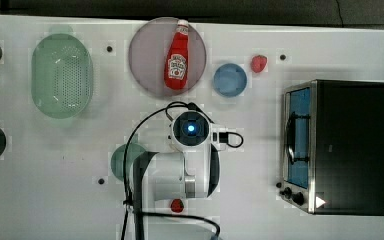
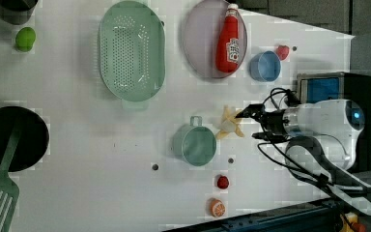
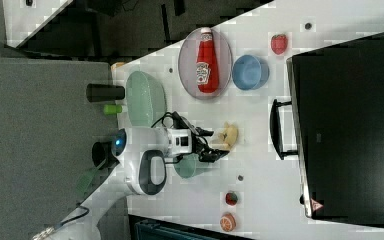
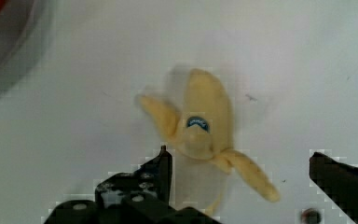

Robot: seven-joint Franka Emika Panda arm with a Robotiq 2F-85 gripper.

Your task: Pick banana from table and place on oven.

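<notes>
Lengthwise, banana (image 4: 200,126) below spread pincer (image 4: 242,172) jaws.

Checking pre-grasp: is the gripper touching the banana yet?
No. In the wrist view the open gripper is still above the banana.
</notes>
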